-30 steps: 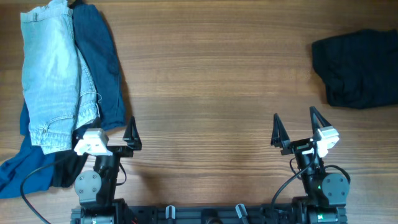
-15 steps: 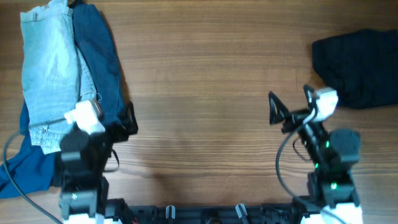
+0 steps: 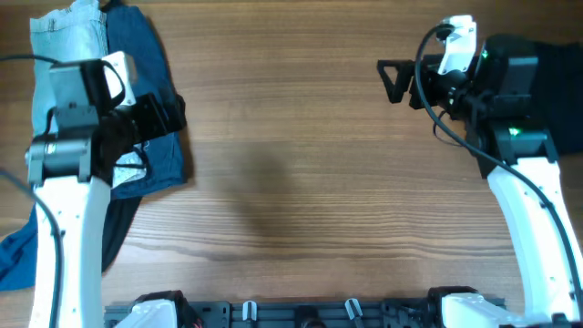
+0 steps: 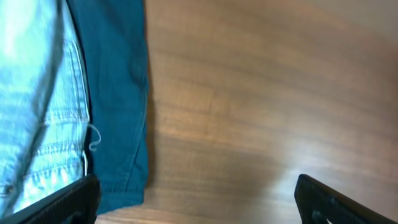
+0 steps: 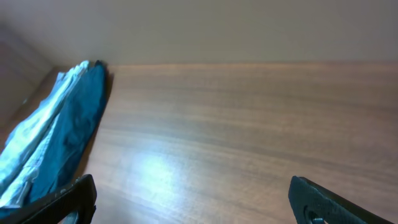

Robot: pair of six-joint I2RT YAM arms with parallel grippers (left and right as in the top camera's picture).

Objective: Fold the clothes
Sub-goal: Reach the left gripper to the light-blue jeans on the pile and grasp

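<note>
Approach stage, nothing gripped. Left gripper (image 4: 196,190) spread wide above navy garment's (image 3: 146,46) right edge; right gripper (image 3: 387,80) apart too, far right of it. Denim shorts (image 3: 64,41) just left, seemingly overlapping it. Next: drag shorts clear.

Looks to me like a robot lab bench, bare wooden tabletop (image 3: 291,137) beneath my right end effector (image 3: 389,80), plain beige wall (image 5: 217,25) ahead of it, black mounting rail (image 3: 301,314) at the tabletop's edge.

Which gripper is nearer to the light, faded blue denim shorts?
Left. The left gripper is beside the shorts, above a dark navy garment; the right gripper is far across the table.
</note>
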